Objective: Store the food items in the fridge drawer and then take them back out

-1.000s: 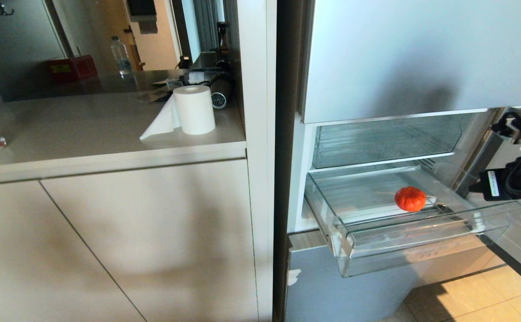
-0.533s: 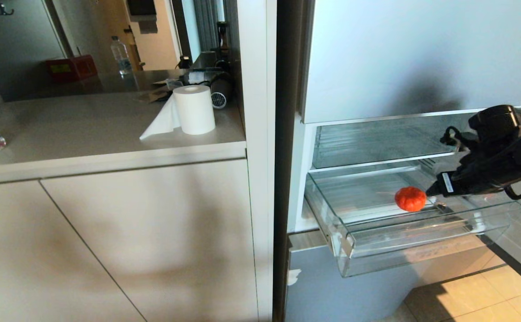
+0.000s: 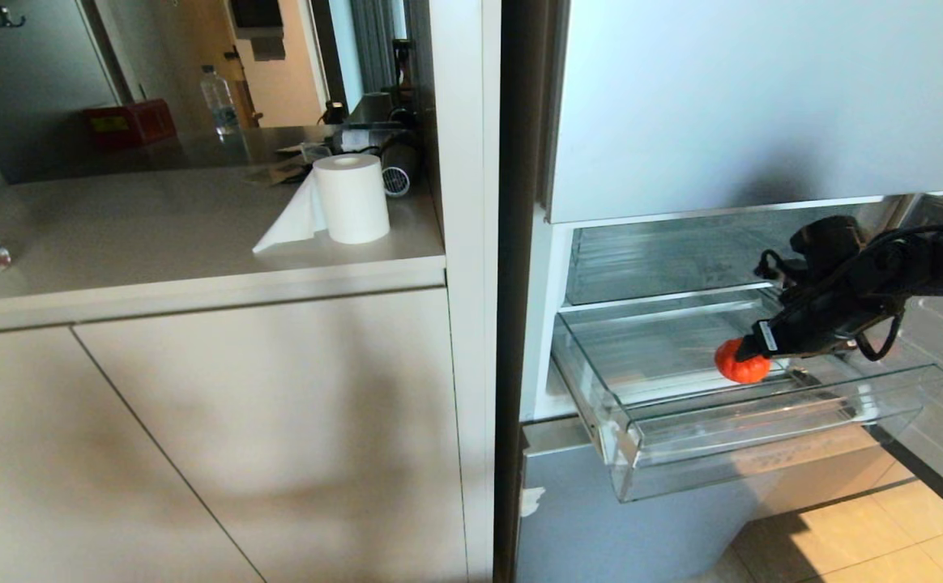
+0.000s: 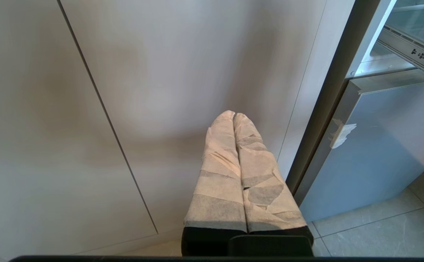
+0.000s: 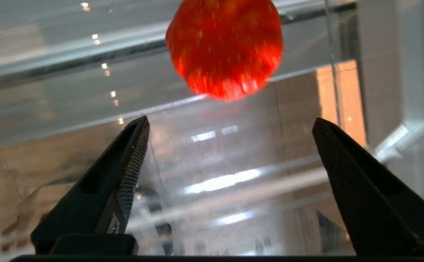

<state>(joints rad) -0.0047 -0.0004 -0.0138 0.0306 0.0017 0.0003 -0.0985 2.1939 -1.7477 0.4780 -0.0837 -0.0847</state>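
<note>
A small red-orange ribbed fruit [image 3: 737, 371] lies in the pulled-out clear fridge drawer [image 3: 763, 423], near its middle front. My right gripper [image 3: 751, 350] reaches into the drawer from the right, its tip just over the fruit's right side. In the right wrist view the fruit [image 5: 226, 47] sits just beyond the black fingertips [image 5: 139, 127]. The right gripper [image 5: 230, 120] is open wide with nothing between the fingers, above the drawer floor [image 5: 204, 171]. My left gripper [image 4: 234, 115], wrapped in pale tape, is shut and empty, parked low before the cabinet door.
A second clear bin [image 3: 682, 259] sits above the drawer, under a pale-blue door panel [image 3: 763, 105]. Another blue panel [image 3: 585, 518] is below the drawer. On the counter [image 3: 155, 243] to the left stand a paper roll [image 3: 350, 198] and bottles. Tiled floor [image 3: 868, 542] lies at lower right.
My right arm has swung in from the right edge, leftward and down into the drawer, until its tip reaches the fruit. The fruit and drawer have not moved.
</note>
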